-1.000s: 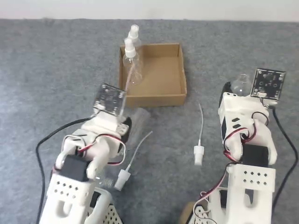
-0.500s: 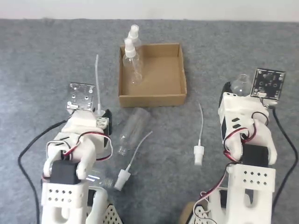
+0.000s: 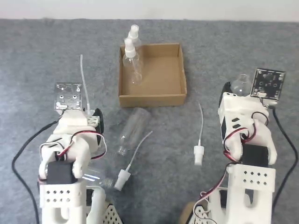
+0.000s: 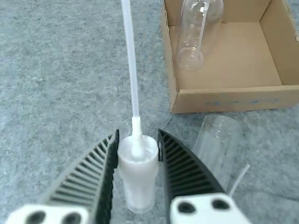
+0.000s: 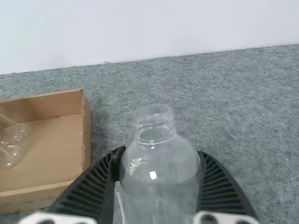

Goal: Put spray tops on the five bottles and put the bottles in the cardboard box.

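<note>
The left arm has swung away from the near left corner of the box (image 3: 152,99) toward the left edge of the desk (image 3: 37,60). It carries a spray top (image 3: 87,111) with it. The left claw (image 4: 138,135) is clamped on that top's white head, and the long tube points toward the far edge. The right arm has not moved. The right claw (image 5: 161,153) grips an open bottle (image 5: 152,126) by its body on the right side of the desk, neck toward the far edge.

By my reading, top and bottle are each in hand but well apart, so they have yet to be brought together.

Two capped bottles (image 3: 132,65) already lean in the far left corner of the box. A third, bare bottle (image 3: 131,127) lies just in front of the box's near wall. Another clear bottle (image 3: 97,178) lies by the left arm's base near the near edge. Two loose tops remain: one (image 3: 122,177) beside that bottle and one (image 3: 198,154) nearer the right arm.

The open carpet toward the left edge gives the tube free swing. The middle strip between the arms is crowded, so a meeting there would have to pass over the lying bottle and loose tops. The tube could also catch the box's near left corner on the way across.
</note>
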